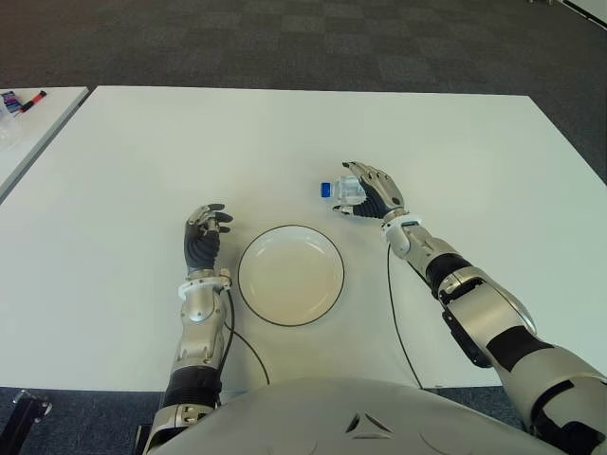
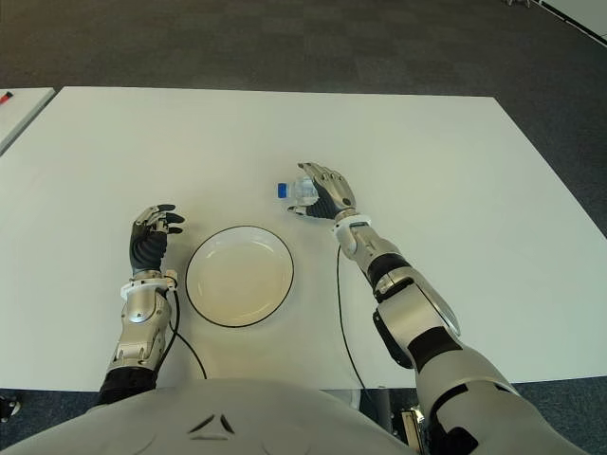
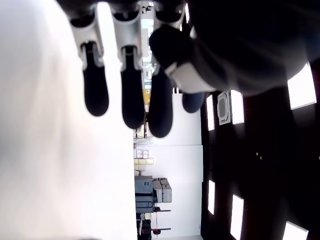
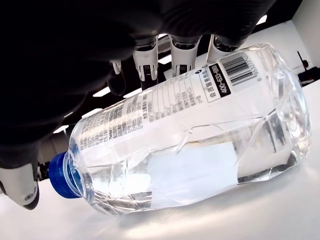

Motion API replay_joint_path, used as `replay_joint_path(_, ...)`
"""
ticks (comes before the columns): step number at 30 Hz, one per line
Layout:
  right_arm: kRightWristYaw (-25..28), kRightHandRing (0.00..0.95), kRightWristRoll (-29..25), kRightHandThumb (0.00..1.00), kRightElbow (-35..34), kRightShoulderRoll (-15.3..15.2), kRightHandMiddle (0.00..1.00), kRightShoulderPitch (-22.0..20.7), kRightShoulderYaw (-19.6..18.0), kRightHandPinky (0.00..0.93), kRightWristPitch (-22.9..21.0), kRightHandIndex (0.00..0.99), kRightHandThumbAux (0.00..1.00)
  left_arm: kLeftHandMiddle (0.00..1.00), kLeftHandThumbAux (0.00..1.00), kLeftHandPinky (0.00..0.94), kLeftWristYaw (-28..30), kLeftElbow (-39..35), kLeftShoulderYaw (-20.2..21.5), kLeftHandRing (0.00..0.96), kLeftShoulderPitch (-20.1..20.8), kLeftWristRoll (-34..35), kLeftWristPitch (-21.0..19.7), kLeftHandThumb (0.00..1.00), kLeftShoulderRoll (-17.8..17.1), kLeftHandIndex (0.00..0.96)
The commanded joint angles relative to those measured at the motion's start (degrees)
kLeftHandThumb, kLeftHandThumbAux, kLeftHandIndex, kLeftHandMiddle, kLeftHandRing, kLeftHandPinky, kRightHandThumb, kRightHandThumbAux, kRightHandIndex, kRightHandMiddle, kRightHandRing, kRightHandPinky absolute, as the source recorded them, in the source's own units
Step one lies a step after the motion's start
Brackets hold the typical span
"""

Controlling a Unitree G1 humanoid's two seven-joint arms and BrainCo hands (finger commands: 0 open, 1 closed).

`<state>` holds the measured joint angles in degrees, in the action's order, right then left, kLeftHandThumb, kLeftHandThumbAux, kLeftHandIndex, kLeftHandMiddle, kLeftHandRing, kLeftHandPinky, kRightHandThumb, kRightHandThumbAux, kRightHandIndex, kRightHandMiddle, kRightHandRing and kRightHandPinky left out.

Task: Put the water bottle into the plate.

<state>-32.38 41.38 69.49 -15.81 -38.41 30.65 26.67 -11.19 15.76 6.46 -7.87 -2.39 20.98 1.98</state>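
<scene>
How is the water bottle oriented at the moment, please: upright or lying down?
Lying on its side. The water bottle rests lengthwise on the table, blue cap sideways, with the right hand curled over it.

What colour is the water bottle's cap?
Blue; the cap of the water bottle shows best in the right wrist view.

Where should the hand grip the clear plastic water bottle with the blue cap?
Take the clear plastic water bottle around its labelled mid-body, coming from above. It lies on its side on the white table, blue cap toward the robot's left, so its long flanks are exposed. The right hand is already over it there.
</scene>
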Motion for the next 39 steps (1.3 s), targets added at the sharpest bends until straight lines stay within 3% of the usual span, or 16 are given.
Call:
replay_joint_path(1, 1.13, 0.169, -0.06, 0.049, 1.42, -0.15, 0.146, 2.1, 0.39, 0.202, 0.33, 0.02, 0.553, 0.532, 0.655, 0.474, -0.67, 0.1, 0.19, 0.459, -0.09, -0.39, -0.18, 0.945, 0.16, 0.39)
replay_joint_path(28, 2.29, 0.2, 0.61, 0.029, 1.72, -0.83, 0.162, 1.28, 1.3, 0.245, 0.32, 0.008, 0.555, 0.531, 0.655, 0.496, 0.01, 0.62, 0.51, 0.463, 0.35, 0.7, 0.21, 0.944, 0.09, 0.388)
replay_joint_path(31, 4.11, 0.205, 0.75, 0.027, 1.57, -0.92, 0.16, 0.71, 1.58, 0.25, -0.38, 0.003, 0.55, 0.531, 0.655, 0.495, -0.06, 0.77, 0.58, 0.463, 0.43, 0.69, 0.33, 0.944, 0.11, 0.388)
replay_joint_path(36, 11.46, 0.211, 0.66, 0.044, -0.15, -1.04, 0.151, -2.07, 1.92, 0.266, -3.5, 0.0, 0.536, 0.533, 0.655, 0.493, -0.11, 0.75, 0.54, 0.463, 0.39, 0.47, 0.32, 0.945, 0.12, 0.388)
replay_joint_path(39, 14.82, 0.183, 0.58, 0.068, -0.98, -1.0, 0.125, -3.19, 1.95, 0.222, -5.79, 0.0, 0.515, 0.535, 0.655, 0.498, -0.18, 0.84, 0.52, 0.464, 0.36, 0.25, 0.69, 0.945, 0.1, 0.389)
